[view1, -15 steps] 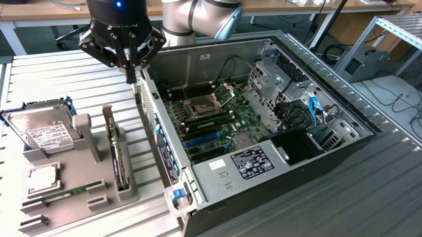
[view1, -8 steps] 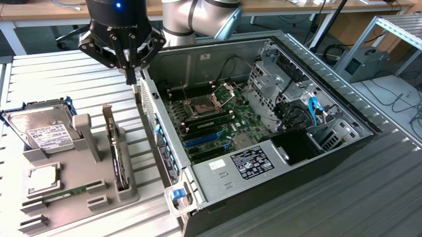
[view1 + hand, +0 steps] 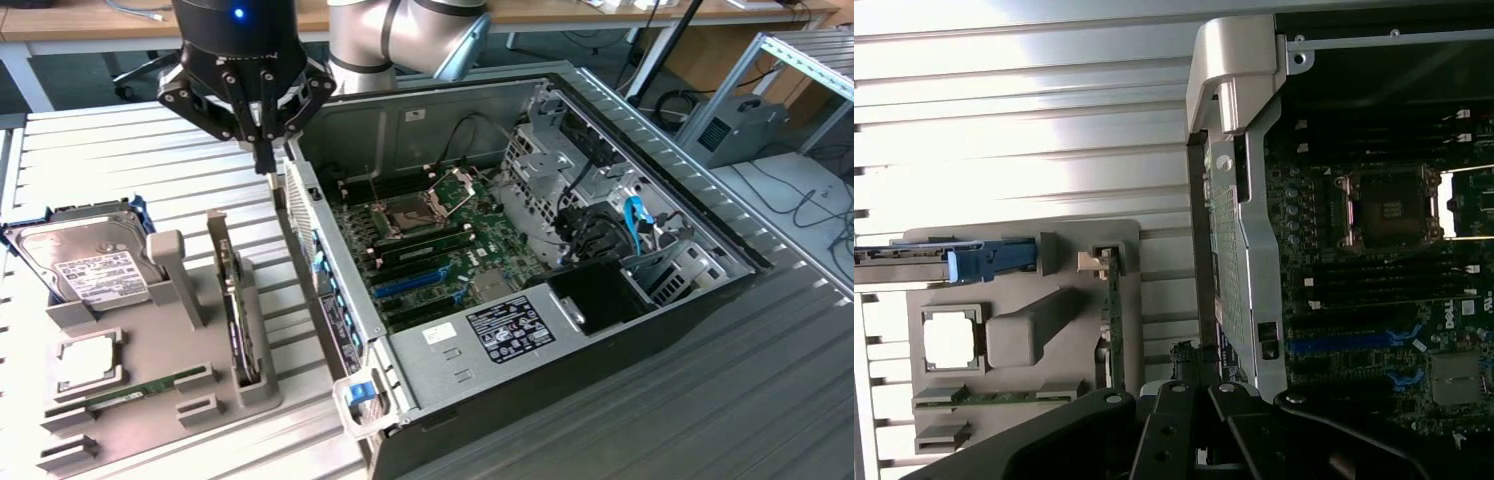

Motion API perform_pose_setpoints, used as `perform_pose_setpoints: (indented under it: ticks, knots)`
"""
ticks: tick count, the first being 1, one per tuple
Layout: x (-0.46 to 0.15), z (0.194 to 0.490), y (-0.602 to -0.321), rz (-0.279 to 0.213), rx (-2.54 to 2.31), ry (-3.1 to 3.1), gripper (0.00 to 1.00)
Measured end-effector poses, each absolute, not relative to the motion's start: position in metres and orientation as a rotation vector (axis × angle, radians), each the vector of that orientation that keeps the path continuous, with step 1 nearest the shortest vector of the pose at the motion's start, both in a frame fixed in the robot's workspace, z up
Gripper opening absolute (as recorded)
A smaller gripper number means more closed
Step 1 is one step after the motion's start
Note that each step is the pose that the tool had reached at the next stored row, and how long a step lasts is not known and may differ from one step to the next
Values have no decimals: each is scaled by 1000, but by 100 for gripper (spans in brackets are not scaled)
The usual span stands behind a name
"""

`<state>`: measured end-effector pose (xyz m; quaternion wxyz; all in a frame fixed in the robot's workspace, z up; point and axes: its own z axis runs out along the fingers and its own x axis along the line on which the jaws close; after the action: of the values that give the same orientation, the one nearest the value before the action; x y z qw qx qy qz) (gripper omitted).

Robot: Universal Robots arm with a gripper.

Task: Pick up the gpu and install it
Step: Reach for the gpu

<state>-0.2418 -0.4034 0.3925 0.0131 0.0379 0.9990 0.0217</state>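
my gripper (image 3: pixel 267 158) pinched closed, holds nothing, hangs over case wall (image 3: pixel 310 240). gpu (image 3: pixel 235 310) stands on edge in grey holder (image 3: pixel 160 350), near me. risk: going down closed, i bump thin card or wall and tip card over.

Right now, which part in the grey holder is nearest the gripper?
The gpu, on edge beside the case; hard drive, processor and RAM stick lie farther off.

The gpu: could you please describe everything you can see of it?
The gpu stands on edge in a slot of the grey holder, beside the open computer case. Seen edge-on, it is a thin dark card with a silvery bracket end. Only the holder touches it; the shut gripper hangs apart, holding nothing.
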Motion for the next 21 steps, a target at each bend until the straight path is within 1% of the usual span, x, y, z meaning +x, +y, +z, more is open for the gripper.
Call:
perform_pose_setpoints:
  ticks: [21]
  knots:
    - [-244, 392, -410, 68, 118, 3112, 11]
